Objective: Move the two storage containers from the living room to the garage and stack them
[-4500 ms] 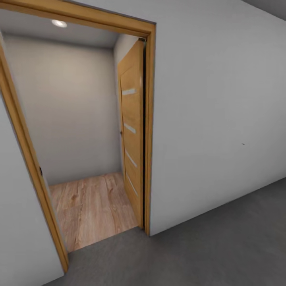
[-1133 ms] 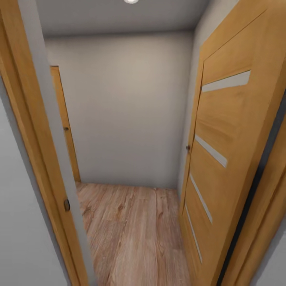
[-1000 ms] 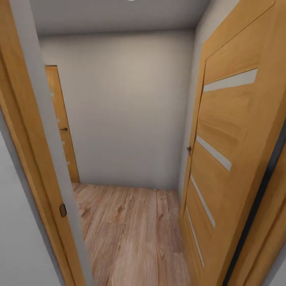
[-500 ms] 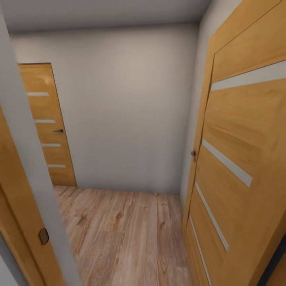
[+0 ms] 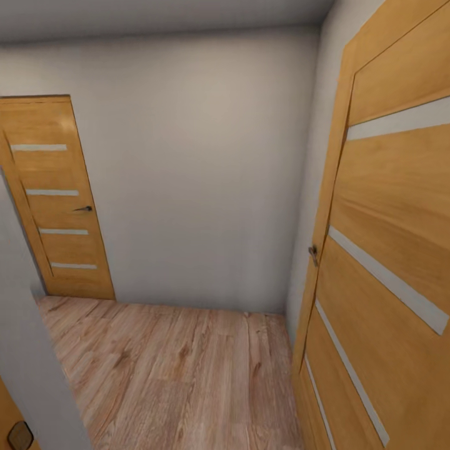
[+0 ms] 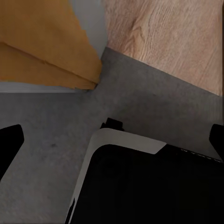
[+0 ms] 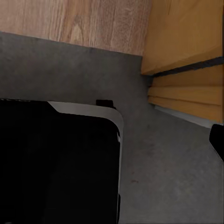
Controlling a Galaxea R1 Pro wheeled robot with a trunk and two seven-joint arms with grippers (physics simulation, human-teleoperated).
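Note:
The storage containers are out of view. My left gripper (image 6: 111, 140) hangs open above the dark grey floor (image 6: 46, 140), its black fingertips (image 6: 8, 142) at opposite edges of the left wrist view with nothing between them. My right gripper (image 7: 112, 140) looks open too: one black fingertip (image 7: 217, 140) sits at the edge of the right wrist view and it holds nothing. Both wrist views take in my black, white-rimmed base (image 6: 149, 186) at the threshold where grey floor meets wood planks (image 6: 168, 37).
A small hallway lies ahead with light wood-plank flooring (image 5: 181, 375) and a pale wall (image 5: 200, 175). An open wooden slatted door (image 5: 387, 250) stands close on the right. A closed matching door (image 5: 56, 200) is at the far left. The doorway's jamb (image 5: 37, 375) is near on the left.
The camera has moved forward through the doorway, so the jamb slid off to the left, the left door came fully into view and the right door looms larger.

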